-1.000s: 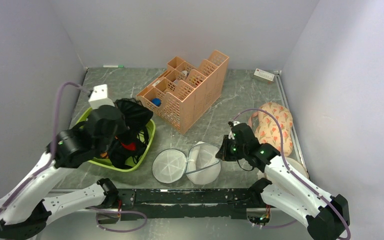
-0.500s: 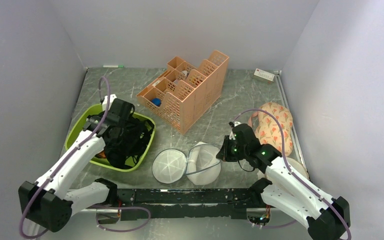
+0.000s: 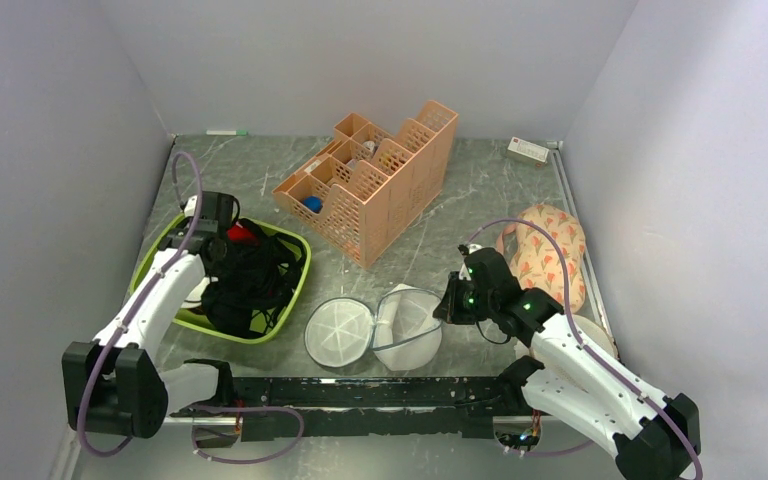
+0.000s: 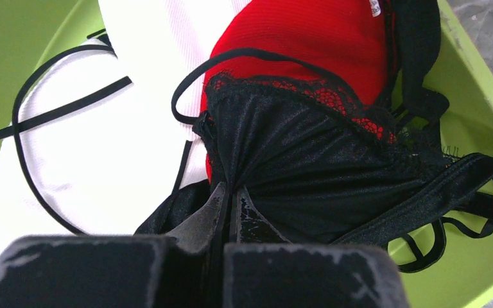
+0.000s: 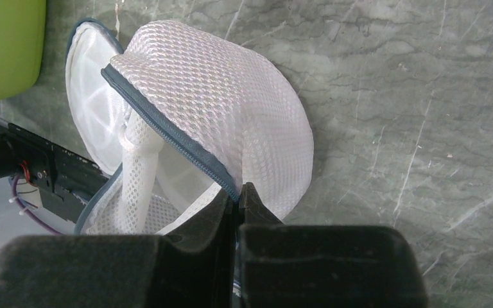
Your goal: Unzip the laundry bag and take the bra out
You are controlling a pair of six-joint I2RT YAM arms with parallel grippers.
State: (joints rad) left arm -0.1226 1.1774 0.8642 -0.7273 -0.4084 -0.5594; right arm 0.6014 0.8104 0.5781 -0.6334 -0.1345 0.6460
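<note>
Right hand [image 5: 234, 192] clamps laundry bag [image 5: 231, 109] rim, lid [image 3: 340, 333] flat leftward; left hand [image 4: 228, 196] pinches black garment [image 4: 308, 154] over bra [image 4: 308, 45].

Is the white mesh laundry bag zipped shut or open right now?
Open. The laundry bag's zippered rim gapes, showing its inside, and its ribbed round lid lies flipped flat beside it.

Left arm [image 3: 150, 305] extended forward, left tool [image 4: 228, 204] closed, right arm [image 3: 572, 352] bent inward, right tool [image 5: 236, 196] closed.

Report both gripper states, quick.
Left gripper: shut, tips at the black garment; grip unclear.
Right gripper: shut on the zipper edge of the laundry bag.
</note>
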